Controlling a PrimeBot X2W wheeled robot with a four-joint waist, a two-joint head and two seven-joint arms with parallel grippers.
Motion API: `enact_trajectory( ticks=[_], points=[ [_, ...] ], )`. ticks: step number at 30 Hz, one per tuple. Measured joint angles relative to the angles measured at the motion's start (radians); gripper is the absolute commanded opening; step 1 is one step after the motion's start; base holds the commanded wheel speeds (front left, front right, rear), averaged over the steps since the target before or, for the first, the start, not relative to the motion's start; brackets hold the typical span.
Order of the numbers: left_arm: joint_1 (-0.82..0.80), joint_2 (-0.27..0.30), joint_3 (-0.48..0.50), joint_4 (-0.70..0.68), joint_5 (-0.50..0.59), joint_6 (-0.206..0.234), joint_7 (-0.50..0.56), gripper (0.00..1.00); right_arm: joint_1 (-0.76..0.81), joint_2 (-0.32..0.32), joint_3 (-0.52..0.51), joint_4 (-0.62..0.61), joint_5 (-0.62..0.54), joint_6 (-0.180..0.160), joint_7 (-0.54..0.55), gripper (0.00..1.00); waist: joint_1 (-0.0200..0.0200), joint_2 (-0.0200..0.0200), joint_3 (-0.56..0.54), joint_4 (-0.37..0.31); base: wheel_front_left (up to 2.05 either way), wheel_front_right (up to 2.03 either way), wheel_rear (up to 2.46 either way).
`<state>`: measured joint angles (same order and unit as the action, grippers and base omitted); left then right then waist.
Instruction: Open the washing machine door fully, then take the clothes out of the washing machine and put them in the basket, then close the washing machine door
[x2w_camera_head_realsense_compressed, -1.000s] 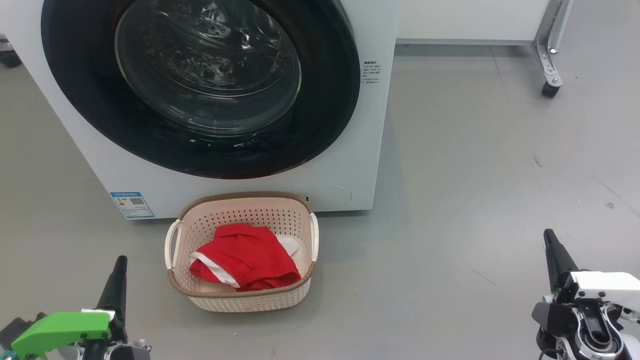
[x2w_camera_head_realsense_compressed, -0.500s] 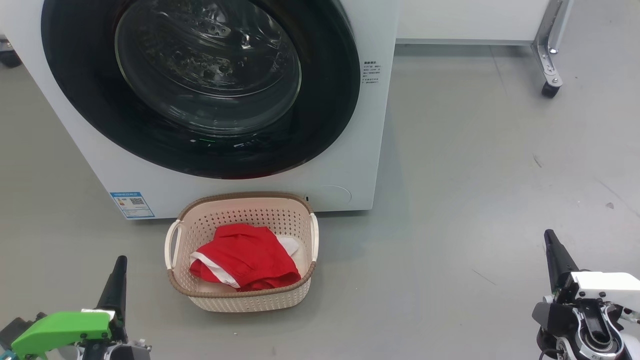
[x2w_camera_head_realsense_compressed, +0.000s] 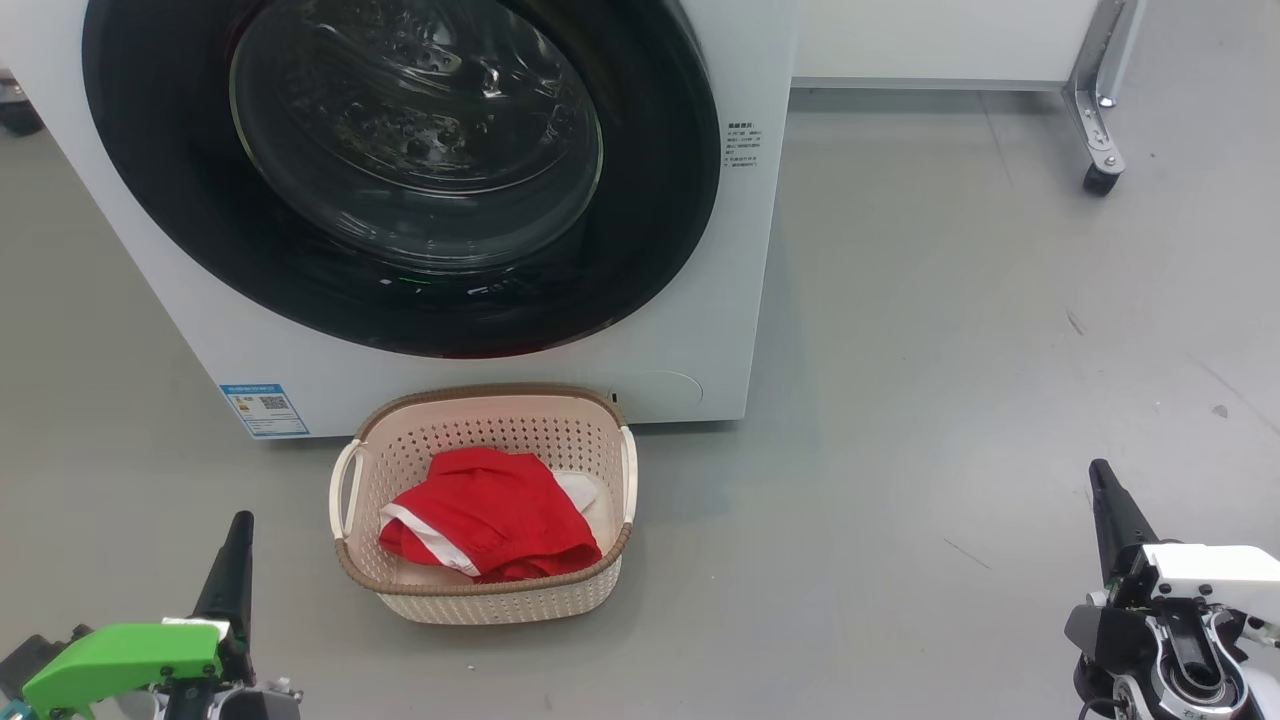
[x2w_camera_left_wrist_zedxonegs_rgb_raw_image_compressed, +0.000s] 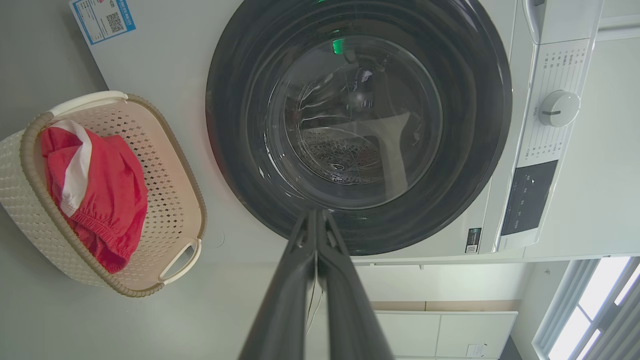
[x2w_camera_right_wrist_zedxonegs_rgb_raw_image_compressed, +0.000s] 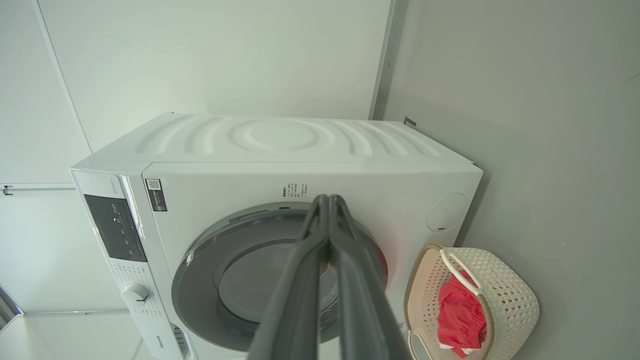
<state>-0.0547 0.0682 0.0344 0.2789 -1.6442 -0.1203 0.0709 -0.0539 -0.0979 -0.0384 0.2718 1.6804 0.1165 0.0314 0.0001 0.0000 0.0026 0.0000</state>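
Seemingly nearly done: the clothes (x2w_camera_head_realsense_compressed: 490, 525) lie in the basket (x2w_camera_head_realsense_compressed: 500, 605) just in front of the washing machine (x2w_camera_head_realsense_compressed: 720, 330); the door (x2w_camera_head_realsense_compressed: 200, 230) looks flush; my left gripper (x2w_camera_head_realsense_compressed: 240, 525) and right gripper (x2w_camera_head_realsense_compressed: 1100, 478) are both pinched together, empty; I'd confirm it latched with a gentle push.

blue QR label (x2w_camera_head_realsense_compressed: 264, 410) on washing machine (x2w_camera_head_realsense_compressed: 745, 290), illegible

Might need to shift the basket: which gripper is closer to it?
Left. The left gripper sits just left of the basket, near its handle; the right gripper is far off to its right.
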Motion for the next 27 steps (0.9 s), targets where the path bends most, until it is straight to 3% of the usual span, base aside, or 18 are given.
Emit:
enact_trajectory(
  ticks=[27],
  points=[
    [-0.002,-0.001,0.001,0.002,0.0,0.0,0.007,0.0,0.0,0.0,-0.004,0.005,0.0,0.005,0.003,0.0,-0.0001,0.0,0.0,0.0,0.0,0.0,0.0]
  ],
)
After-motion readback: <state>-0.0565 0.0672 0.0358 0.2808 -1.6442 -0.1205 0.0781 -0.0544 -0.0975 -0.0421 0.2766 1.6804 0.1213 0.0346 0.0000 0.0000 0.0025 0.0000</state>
